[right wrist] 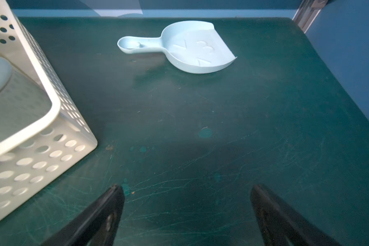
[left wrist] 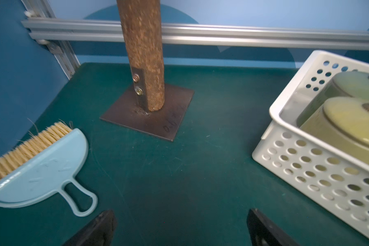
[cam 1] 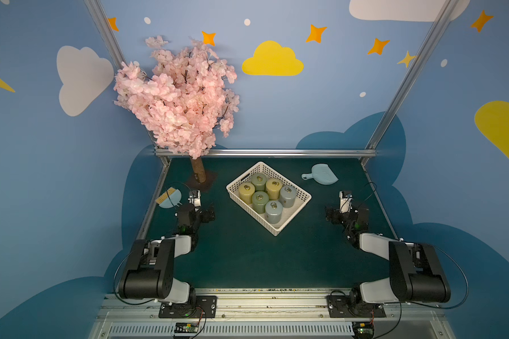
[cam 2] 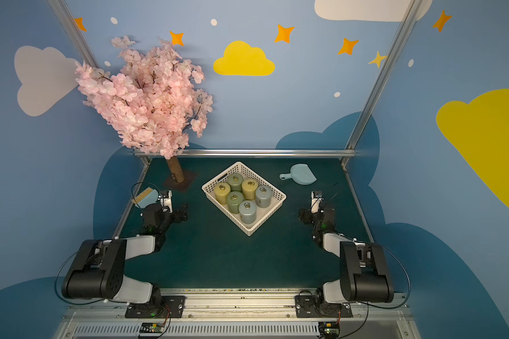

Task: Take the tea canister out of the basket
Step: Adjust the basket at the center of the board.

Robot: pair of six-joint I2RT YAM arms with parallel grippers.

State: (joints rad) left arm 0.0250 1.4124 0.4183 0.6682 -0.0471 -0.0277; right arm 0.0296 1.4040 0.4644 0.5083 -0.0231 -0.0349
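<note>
Six canisters (cam 1: 273, 211) stand upright, packed in basket (cam 1: 277, 232), mid-table. Probably rigid, smooth, light tins; pinch the body from above, near one has free sides. Spread, empty: left gripper (left wrist: 180, 213), right gripper (right wrist: 186, 187).

We see the white perforated basket (cam 1: 276, 232) sitting flat, turned diagonally, at the centre of the workspace. Six lidded tea canisters (cam 1: 260, 201) stand upright inside it in two touching rows of three: two yellow, two green, two grey-blue. Its near end is bare.
</note>
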